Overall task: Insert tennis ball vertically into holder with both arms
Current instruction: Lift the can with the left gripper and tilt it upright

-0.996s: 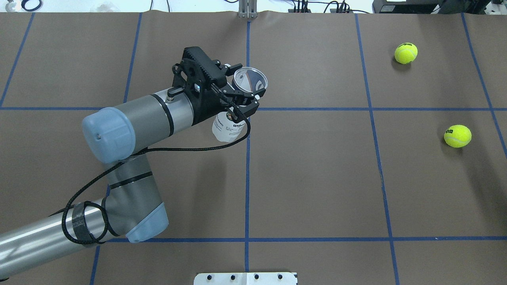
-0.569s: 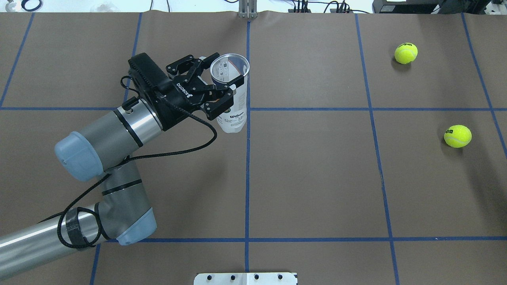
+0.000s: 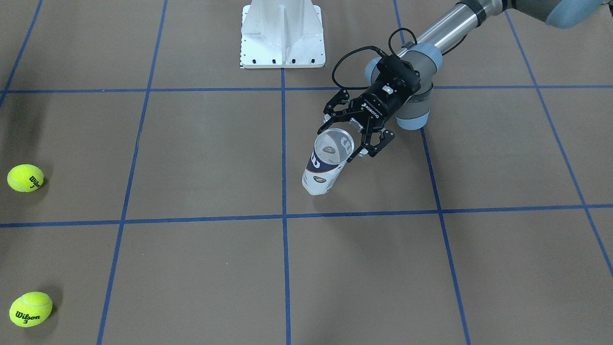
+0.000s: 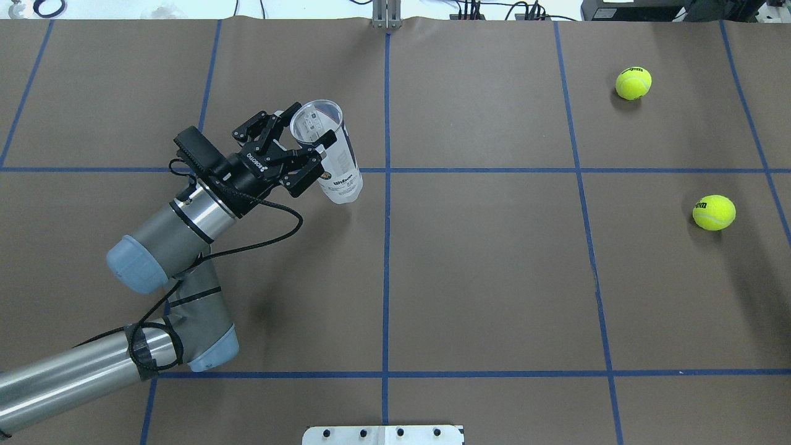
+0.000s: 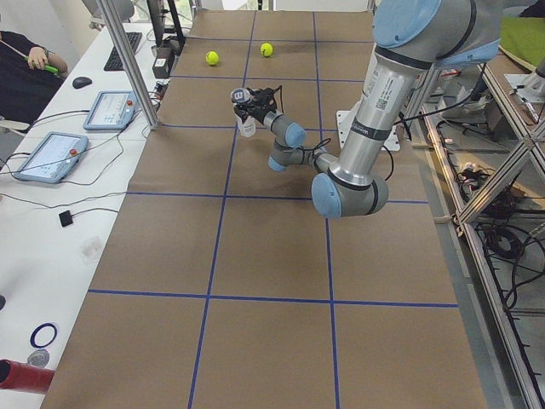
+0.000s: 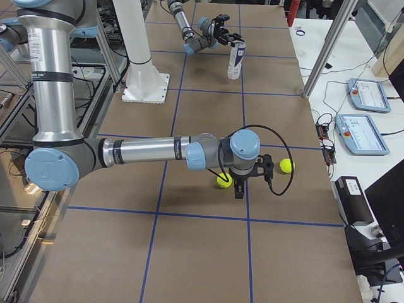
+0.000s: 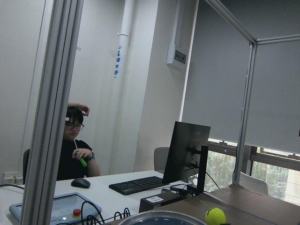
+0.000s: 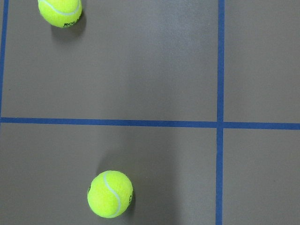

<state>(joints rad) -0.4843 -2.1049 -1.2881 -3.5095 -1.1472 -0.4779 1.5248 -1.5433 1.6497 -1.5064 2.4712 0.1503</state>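
left gripper [image 4: 304,137] is clenched on the holder [image 4: 340,174]. Its black fingers [image 3: 378,143] pinch the clear wall just under the open rim, reaching in from 8 o'clock in the overhead view.

holder is a thin glossy transparent cylinder with a round open mouth. A white/navy label wraps the lower body, and big white letters show on the navy part. It sits just at 9 o'clock of the centre tape crossing. It is tilted, rim toward 11 o'clock and base toward 5. The base is lifted off the paper.

left arm [image 4: 179,225] has a brushed-silver tube, matte grey joints and light-blue caps. A braided black cable [image 4: 272,238] loops off the wrist.

right gripper [image 6: 238,188] shows only on the side cam, and it's open. right arm [image 6: 139,151] is stretched out level. Its wrist cam looks straight down on both balls.

far tennis ball [image 4: 633,83] is at 2 o'clock in the overhead view and near tennis ball [image 4: 714,212] at 3 o'clock. Both are fuzzy yellow-green felt spheres with a curved white seam and black print, well apart from the holder.

table [image 4: 494,278] has a matte brown paper cover with a blue tape grid [image 4: 385,296]. white pedestal [image 3: 282,33] is painted metal with a bolted flange, at 12 o'clock in the front view.
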